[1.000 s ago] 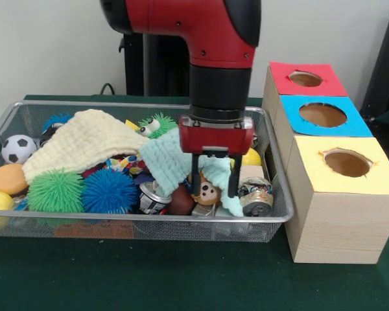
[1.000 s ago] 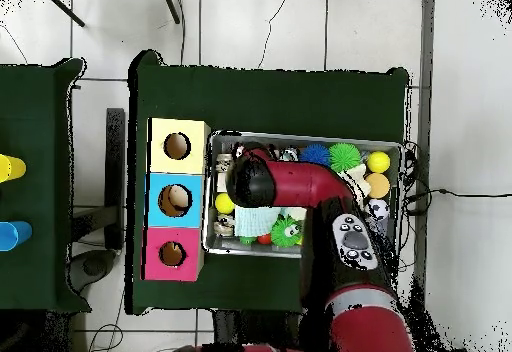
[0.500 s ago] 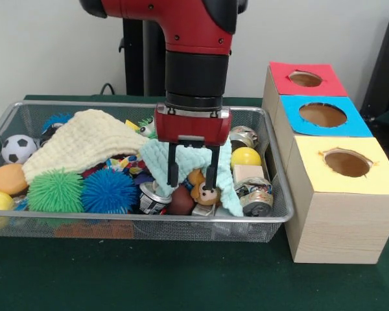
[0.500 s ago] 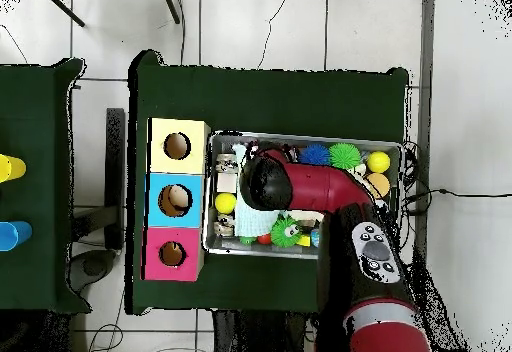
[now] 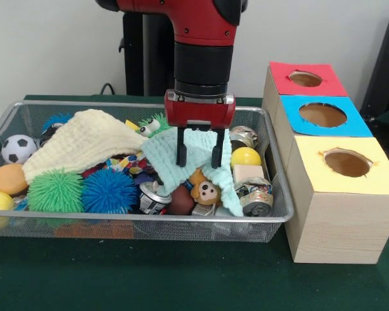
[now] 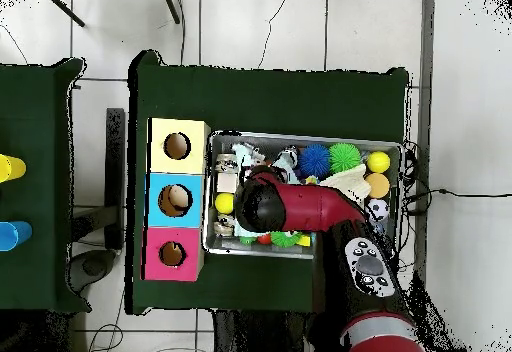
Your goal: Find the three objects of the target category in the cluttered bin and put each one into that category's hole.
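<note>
A dark green table [image 5: 181, 278] carries a wire mesh bin [image 5: 26, 116] and, beside it, a row of three wooden boxes with round holes. The gripper [image 5: 198, 157] hangs over the bin's right half, its two black fingers [image 5: 181, 155] parted and holding nothing, their tips in front of a pale mint cloth [image 5: 165, 159]. Just below lies a small brown plush monkey [image 5: 206, 190], with crushed cans [image 5: 256, 199] and a yellow ball [image 5: 246, 157] beside it. A cream knitted cloth [image 5: 81, 141] drapes over the toys further along, near a blue spiky ball [image 5: 109, 190] and a green spiky ball [image 5: 55, 190]. The boxes have a yellow top [image 5: 347, 163], a blue top [image 5: 323, 115] and a red top [image 5: 305, 79].
</note>
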Available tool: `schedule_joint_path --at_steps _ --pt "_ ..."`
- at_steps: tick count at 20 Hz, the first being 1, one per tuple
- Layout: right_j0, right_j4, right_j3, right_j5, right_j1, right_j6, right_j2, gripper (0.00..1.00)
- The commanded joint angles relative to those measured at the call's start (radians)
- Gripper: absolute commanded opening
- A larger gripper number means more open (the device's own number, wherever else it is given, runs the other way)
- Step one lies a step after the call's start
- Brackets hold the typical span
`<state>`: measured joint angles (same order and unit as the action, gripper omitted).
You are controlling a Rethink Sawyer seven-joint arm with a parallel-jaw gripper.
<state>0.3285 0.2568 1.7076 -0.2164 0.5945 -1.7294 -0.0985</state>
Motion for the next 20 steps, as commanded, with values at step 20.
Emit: schedule_joint_path --at_steps 20 --pt "0.028 0.061 0.113 -0.187 0.062 0.043 -0.126 1.0"
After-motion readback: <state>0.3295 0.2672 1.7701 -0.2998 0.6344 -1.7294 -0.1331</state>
